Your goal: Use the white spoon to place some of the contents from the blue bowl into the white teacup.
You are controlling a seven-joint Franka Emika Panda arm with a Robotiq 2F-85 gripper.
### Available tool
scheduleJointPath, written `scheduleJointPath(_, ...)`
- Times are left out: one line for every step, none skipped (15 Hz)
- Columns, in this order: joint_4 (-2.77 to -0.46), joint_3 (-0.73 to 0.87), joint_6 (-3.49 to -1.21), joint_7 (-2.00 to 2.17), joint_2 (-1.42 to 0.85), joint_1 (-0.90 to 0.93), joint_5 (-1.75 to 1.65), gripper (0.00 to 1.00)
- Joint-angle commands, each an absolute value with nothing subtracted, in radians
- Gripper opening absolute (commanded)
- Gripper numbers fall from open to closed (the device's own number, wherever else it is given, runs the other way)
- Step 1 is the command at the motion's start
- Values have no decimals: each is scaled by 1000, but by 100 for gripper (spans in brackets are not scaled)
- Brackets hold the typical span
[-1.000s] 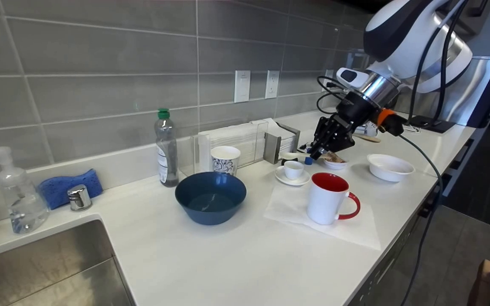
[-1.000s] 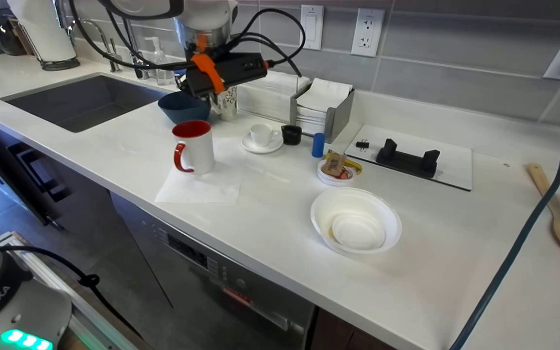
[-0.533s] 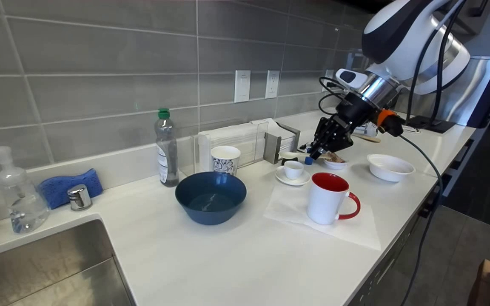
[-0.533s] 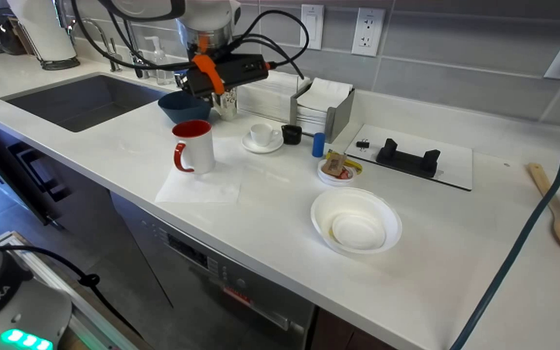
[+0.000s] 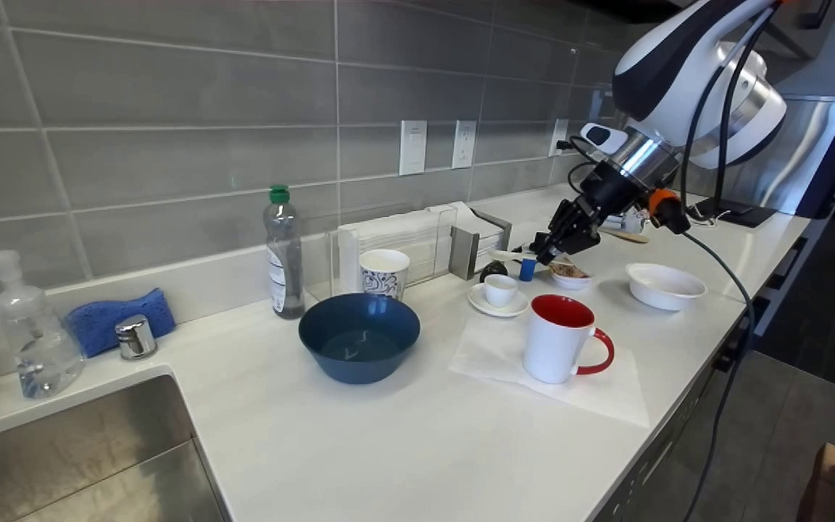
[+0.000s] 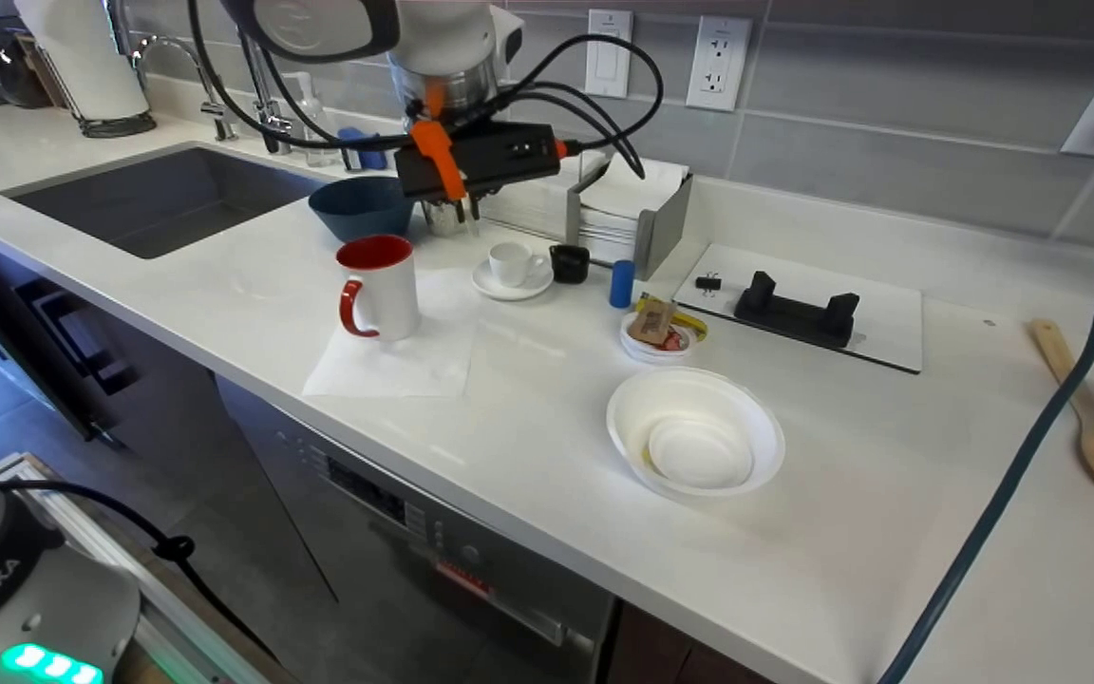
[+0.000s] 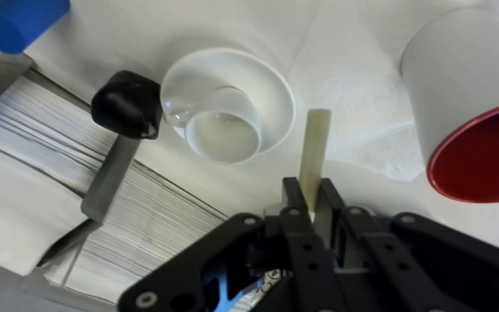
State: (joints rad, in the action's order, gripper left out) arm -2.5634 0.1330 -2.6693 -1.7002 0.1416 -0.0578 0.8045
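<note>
A grey tiled wall (image 5: 193,94) was fronted by a long white counter (image 5: 359,449), over which a white-and-black robot arm (image 5: 678,98) was angled downward. A metal sink (image 5: 98,435) was set into the counter. The arm's black gripper (image 7: 310,190) was held above the surface. The dark-blue bowl (image 5: 359,370) was placed upright near the sink; its contents could not be made out. Well apart from it, a shallow white bowl (image 6: 756,418) could be seen in both exterior views. Between them, a tall white mug (image 5: 551,355) with a red interior and handle was stood on a paper sheet (image 5: 613,399). A blue-patterned cup (image 5: 384,275) was partly hidden behind the dark-blue bowl in an exterior view. The small white teacup (image 7: 236,104) was set upright on its saucer (image 7: 277,99), near a black object (image 7: 126,104) and a blue cylinder (image 7: 24,19). Thinnest of all, the white spoon (image 7: 314,143) was clamped between the gripper's fingertips, its pale length jutted out past them, above the counter and near the teacup.
</note>
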Motion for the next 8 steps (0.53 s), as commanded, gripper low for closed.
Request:
scheduleJointPath(-2539, 143, -2716, -1663, 82, -75, 804, 3)
scheduleJointPath(-2537, 148, -2721, -1658, 72, -79, 804, 3)
scheduleJointPath(-2537, 153, -2729, -1650, 63, -83, 801, 3)
scheduleJointPath(-2535, 156, -2736, -1643, 54, -87, 799, 3)
scheduleJointPath(-2534, 160, -2740, -1635, 47, -90, 795, 3)
scheduleJointPath(-2533, 165, -2744, -1625, 41, -93, 790, 3)
scheduleJointPath(-2532, 167, -2748, -1616, 34, -96, 785, 3)
scheduleJointPath(-2531, 168, -2754, -1606, 29, -97, 780, 3)
